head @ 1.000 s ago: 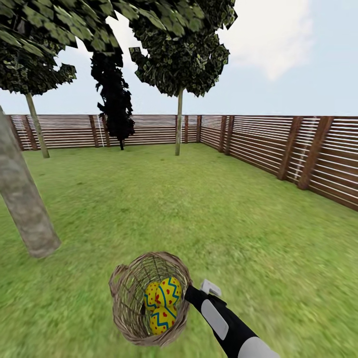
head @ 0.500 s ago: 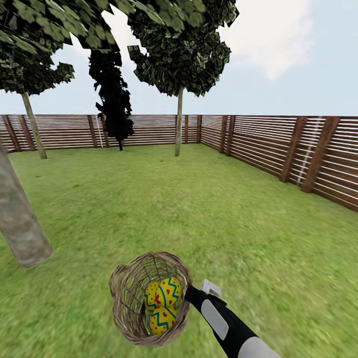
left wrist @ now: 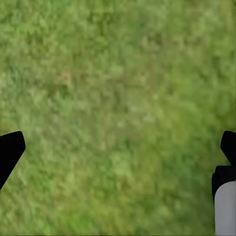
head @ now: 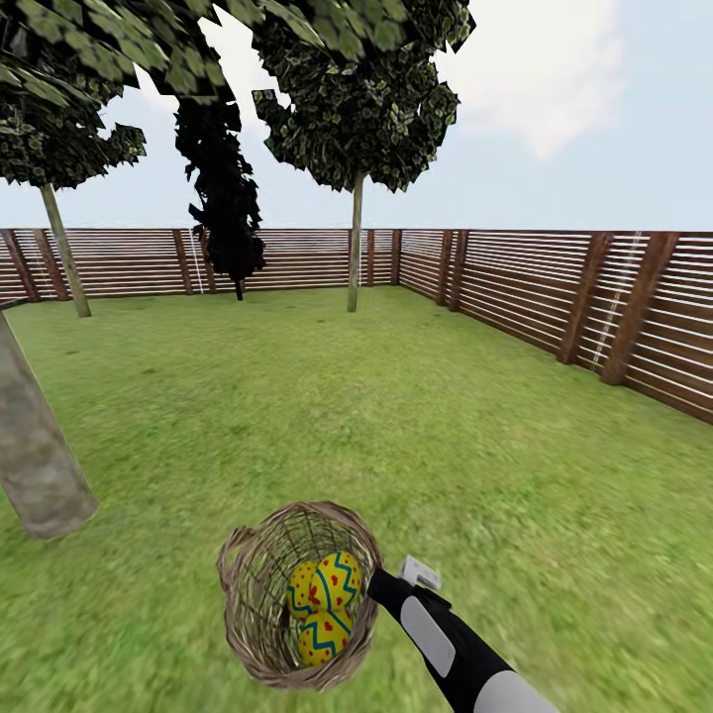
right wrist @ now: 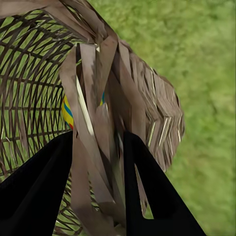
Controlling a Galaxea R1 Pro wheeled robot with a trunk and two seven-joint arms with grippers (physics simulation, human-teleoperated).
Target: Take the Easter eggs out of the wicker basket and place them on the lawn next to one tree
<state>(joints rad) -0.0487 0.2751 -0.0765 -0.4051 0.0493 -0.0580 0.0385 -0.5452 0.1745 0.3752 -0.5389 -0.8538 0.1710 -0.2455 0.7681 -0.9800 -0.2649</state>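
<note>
The wicker basket [head: 259, 594] hangs low in front of me in the head view, tilted, with three yellow Easter eggs [head: 335, 582] inside, patterned with blue zigzags and red marks. My right gripper [head: 375, 584] is shut on the basket's braided rim; up close its two black fingers [right wrist: 44, 187] clamp the rim [right wrist: 105, 123], and a bit of an egg [right wrist: 67, 112] shows through the weave. A thick grey-brown tree trunk [head: 30, 451] stands on the lawn [head: 396, 426] to the left. My left gripper [left wrist: 118, 147] hangs open above bare grass.
A brown slat fence [head: 555, 287] bounds the garden at the back and right. Two thin-trunked trees [head: 355, 257] [head: 63, 257] and a narrow black tree [head: 226, 198] stand near the far fence. Open grass stretches ahead and right.
The whole picture has shifted, so the camera moved: the thick trunk now sits further left in view. Basket, eggs and right arm keep their place in the picture.
</note>
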